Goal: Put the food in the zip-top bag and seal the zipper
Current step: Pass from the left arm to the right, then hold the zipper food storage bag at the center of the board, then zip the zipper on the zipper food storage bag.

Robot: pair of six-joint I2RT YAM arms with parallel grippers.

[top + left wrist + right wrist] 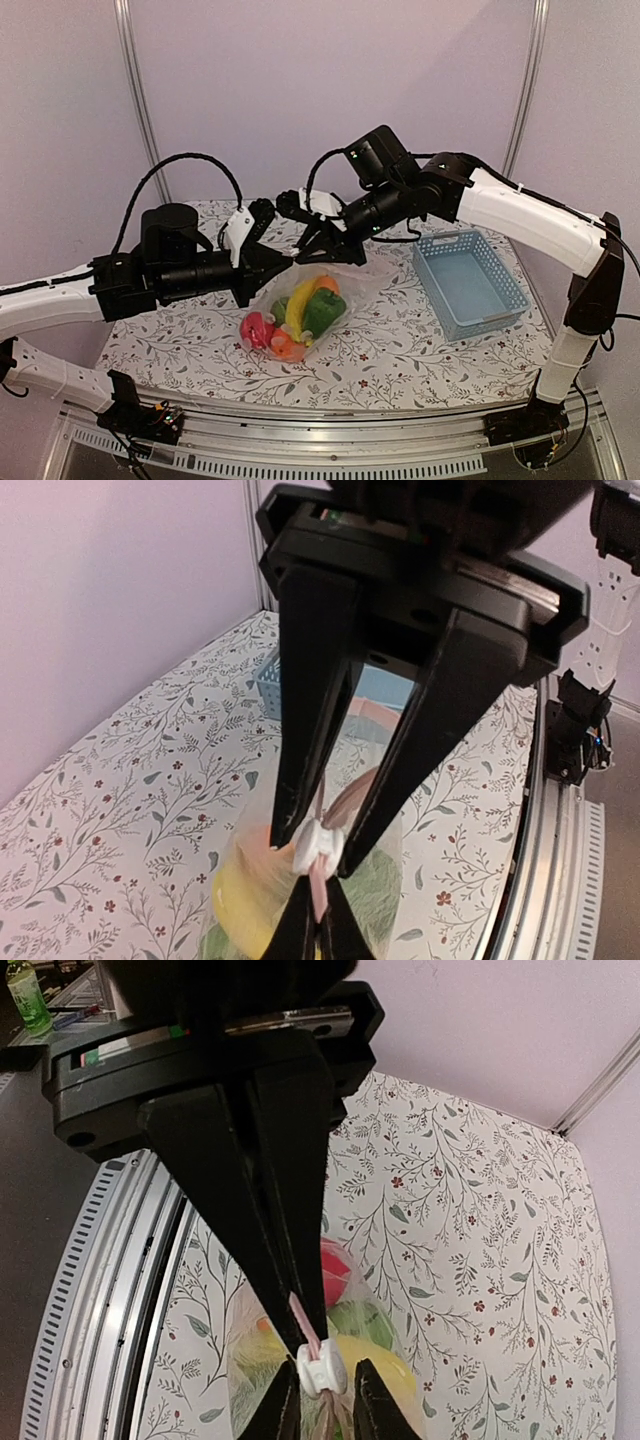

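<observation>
The zip-top bag (300, 312) slants lengthwise, zipper (305, 1322) uppermost.

Left arm (40, 305): you see white shells, black joint housings and a looping black cable (185, 160).
Right arm (520, 215): you see white shells and black joints.
Left gripper (312, 852): matte black, 2 tapered fingers.
Right gripper (297, 1332): matte black, 2 wedge-shaped fingers.

A table (400, 350) with a white, leaf-and-flower patterned top carries a clear bag (355, 282) of toy food (300, 315) near its middle. A light blue basket (470, 285) sits apart on its right side.
</observation>
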